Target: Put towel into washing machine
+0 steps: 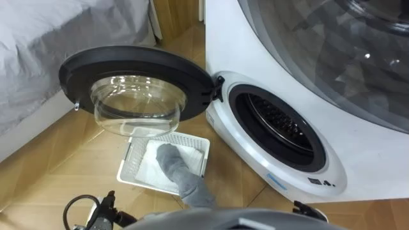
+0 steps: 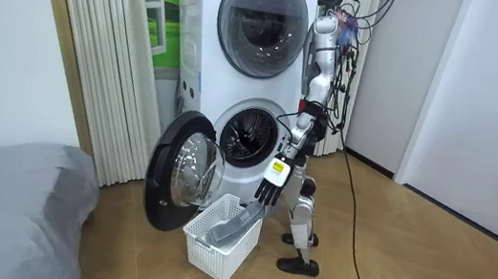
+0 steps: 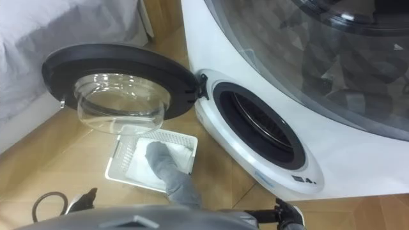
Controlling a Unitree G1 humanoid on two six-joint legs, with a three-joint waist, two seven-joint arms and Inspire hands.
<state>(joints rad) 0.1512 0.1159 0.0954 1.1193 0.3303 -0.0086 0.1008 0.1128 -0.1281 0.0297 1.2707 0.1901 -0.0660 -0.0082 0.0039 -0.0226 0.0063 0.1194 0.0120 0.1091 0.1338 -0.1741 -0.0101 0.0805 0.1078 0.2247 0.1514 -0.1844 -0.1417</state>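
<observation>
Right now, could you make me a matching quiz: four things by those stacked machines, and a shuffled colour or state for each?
1 towel
2 laundry basket
3 lower machine's door
4 upper machine's door

a white, on the floor
b swung open
c shut
d grey, trailing out of the basket

Pairs: 1-d, 2-a, 3-b, 4-c.

— Towel?
— Grey, bunched, lying in a white basket on the floor; one end draped over the rim toward 5 o'clock.
— Washing machine?
— White front-loader at 2 o'clock from the basket. Round door swung wide toward 9 o'clock, dark drum exposed.
</observation>
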